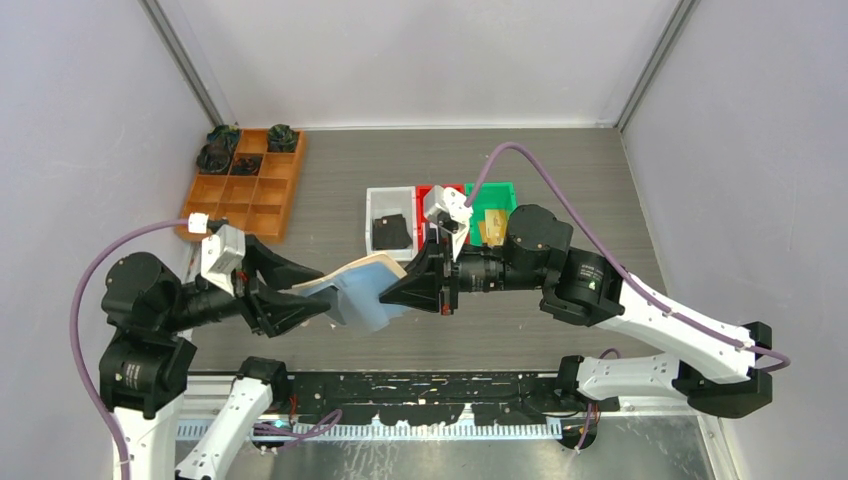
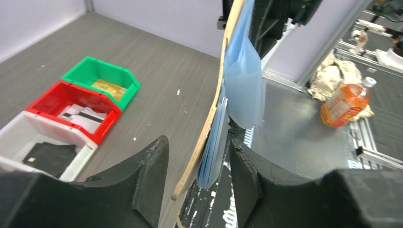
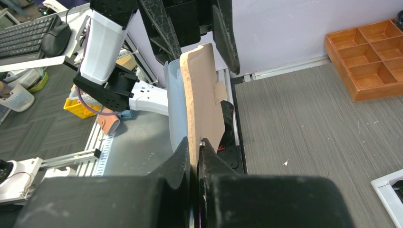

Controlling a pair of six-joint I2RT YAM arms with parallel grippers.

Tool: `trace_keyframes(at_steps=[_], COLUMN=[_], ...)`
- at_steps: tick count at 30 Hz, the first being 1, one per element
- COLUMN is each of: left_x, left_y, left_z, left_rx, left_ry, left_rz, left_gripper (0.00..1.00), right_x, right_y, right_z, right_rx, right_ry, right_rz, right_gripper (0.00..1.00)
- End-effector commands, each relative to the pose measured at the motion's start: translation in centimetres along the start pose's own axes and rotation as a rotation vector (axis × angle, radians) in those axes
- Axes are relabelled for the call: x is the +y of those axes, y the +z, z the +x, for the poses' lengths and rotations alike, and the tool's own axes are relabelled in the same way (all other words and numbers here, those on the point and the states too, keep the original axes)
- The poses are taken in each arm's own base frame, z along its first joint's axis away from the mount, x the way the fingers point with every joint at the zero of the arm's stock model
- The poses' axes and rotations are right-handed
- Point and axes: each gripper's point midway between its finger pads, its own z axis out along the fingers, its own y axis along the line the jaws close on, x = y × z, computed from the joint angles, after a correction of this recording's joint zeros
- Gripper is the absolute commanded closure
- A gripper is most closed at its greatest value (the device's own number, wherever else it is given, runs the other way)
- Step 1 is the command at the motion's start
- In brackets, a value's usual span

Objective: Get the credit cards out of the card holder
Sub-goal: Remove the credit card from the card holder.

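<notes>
Card holder [image 1: 365, 290]: aloft, unfolded, over worktop [image 1: 560, 180] near edge, mid; R gripper [image 3: 196, 147] pinching tan flap [image 3: 202, 95] to steady it, L gripper [image 2: 198, 141] spread astride blue-grey pockets [image 2: 242, 80] w/ gaps, prob. closing to take over hold from R.

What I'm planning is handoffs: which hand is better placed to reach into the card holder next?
Likely right. The right hand is shut on the card holder, steadying it; the left hand is closing astride its blue pockets to take over the hold.
</notes>
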Motion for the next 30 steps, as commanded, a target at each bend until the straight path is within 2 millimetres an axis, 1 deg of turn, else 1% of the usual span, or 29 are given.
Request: trace_keyframes(at_steps=[1, 3, 6, 9, 11, 12, 13, 14, 15, 16, 17, 18, 20, 22, 24, 26, 28, 30], left_x=[-1.7, -1.9, -2.3, -2.1, -1.6, -1.2, -0.8, -0.3, -0.1, 0.6, 1.6, 2.5, 4.5, 6.6, 7.8, 7.9, 7.2, 6.2], left_y=[0.2, 0.3, 0.2, 0.3, 0.4, 0.4, 0.4, 0.4, 0.2, 0.0, -0.2, -0.6, -1.7, -3.2, -4.8, -5.8, -6.2, -6.5], left_z=[-0.1, -0.3, -0.3, -0.1, -0.3, -0.3, -0.3, -0.2, 0.2, 0.8, 1.6, 2.4, 5.3, 8.1, 9.9, 10.7, 11.1, 11.4], left_rx=[0.029, 0.031, 0.036, 0.038, 0.026, 0.022, 0.020, 0.024, 0.039, 0.066, 0.109, 0.157, 0.308, 0.492, 0.643, 0.721, 0.752, 0.770], left_ry=[-0.048, -0.070, -0.084, -0.109, -0.104, -0.096, -0.081, -0.049, -0.014, 0.027, 0.072, 0.133, 0.226, 0.281, 0.314, 0.326, 0.314, 0.275], left_rz=[0.131, 0.156, 0.181, 0.170, 0.132, 0.108, 0.082, 0.052, 0.035, 0.002, -0.038, -0.071, -0.112, -0.141, -0.145, -0.129, -0.095, -0.052], left_gripper=[0.52, 0.59, 0.78, 0.92, 0.99, 1.00, 1.00, 1.00, 1.00, 1.00, 1.00, 1.00, 1.00, 1.00, 1.00, 1.00, 1.00, 1.00], right_x=[1.6, 1.7, 1.5, 1.4, 0.9, 0.6, 0.2, -0.4, -1.3, -2.5, -4.2, -5.6, -7.9, -9.1, -10.6, -11.1, -11.6, -11.6], right_y=[-0.4, -0.5, -0.6, -0.3, 0.2, 0.3, 0.4, 0.3, 0.3, -0.1, -0.6, -1.1, -1.8, -1.7, -1.0, 0.4, 1.9, 3.3], right_z=[-3.4, -3.6, -3.9, -3.9, -3.4, -3.5, -3.3, -3.1, -2.7, -2.7, -2.7, -2.5, -3.1, -3.9, -3.4, -2.9, -2.1, -1.5], right_rx=[-0.109, -0.130, -0.161, -0.192, -0.197, -0.213, -0.223, -0.236, -0.245, -0.259, -0.267, -0.255, -0.255, -0.247, -0.203, -0.151, -0.107, -0.083], right_ry=[-0.035, -0.034, -0.031, -0.009, 0.017, 0.029, 0.043, 0.048, 0.049, 0.043, 0.035, 0.029, 0.013, 0.002, -0.001, -0.004, 0.001, 0.011], right_rz=[-0.054, -0.059, -0.050, -0.049, -0.043, -0.032, -0.014, 0.014, 0.059, 0.127, 0.219, 0.296, 0.403, 0.446, 0.470, 0.428, 0.373, 0.300], right_gripper=[0.99, 0.99, 0.99, 0.99, 0.99, 0.91, 0.76, 0.55, 0.42, 0.32, 0.24, 0.19, 0.15, 0.12, 0.11, 0.09, 0.07, 0.04])
